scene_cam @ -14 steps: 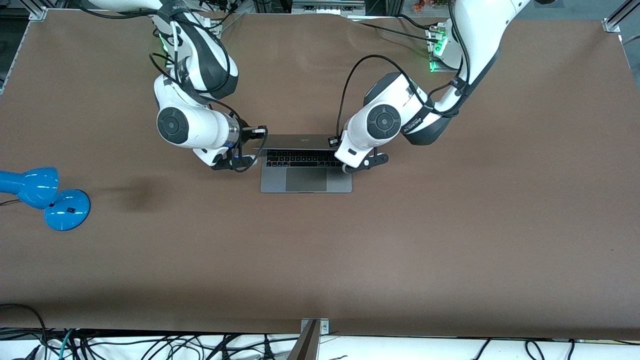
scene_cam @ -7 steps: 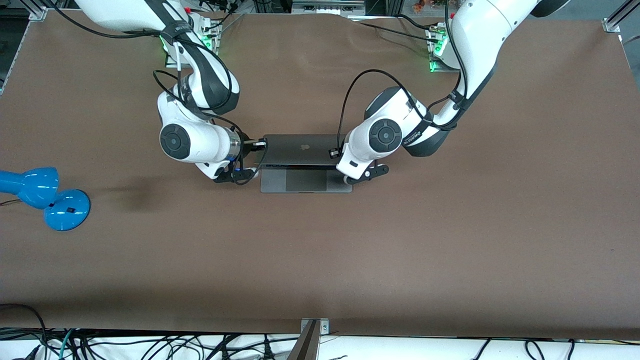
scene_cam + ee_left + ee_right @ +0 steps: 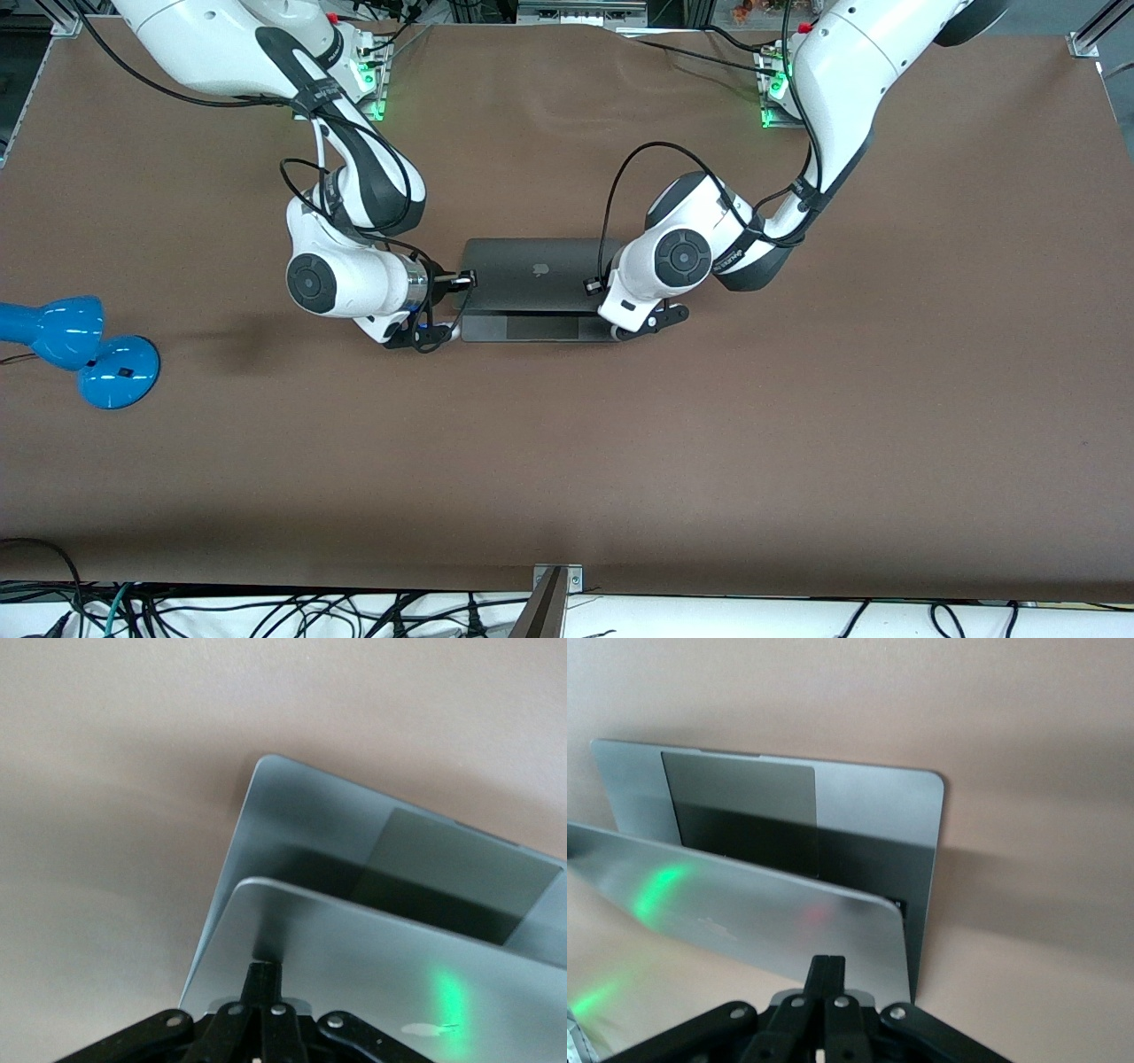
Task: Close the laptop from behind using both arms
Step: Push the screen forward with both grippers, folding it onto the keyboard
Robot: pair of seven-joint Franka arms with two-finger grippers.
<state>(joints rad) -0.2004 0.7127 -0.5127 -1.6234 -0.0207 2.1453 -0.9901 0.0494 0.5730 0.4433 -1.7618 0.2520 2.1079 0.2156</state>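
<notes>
Both closed grippers, the left gripper (image 3: 262, 988) and right gripper (image 3: 824, 979), are pressing the back of the laptop (image 3: 532, 275) lid's two outer corners, leaving it angled just above the trackpad (image 3: 740, 802).

Front view: high above the table (image 3: 567, 461), facing the two arm bases along its top edge; takes in the whole surface from afar.
Left wrist view: close over the laptop (image 3: 372, 904), looking past the left gripper (image 3: 263, 992) at the lid corner and trackpad.
Right wrist view: close over the laptop (image 3: 788, 868), past the right gripper (image 3: 824, 988); probably just as near.
Shared: all three show the laptop (image 3: 532, 288).
</notes>
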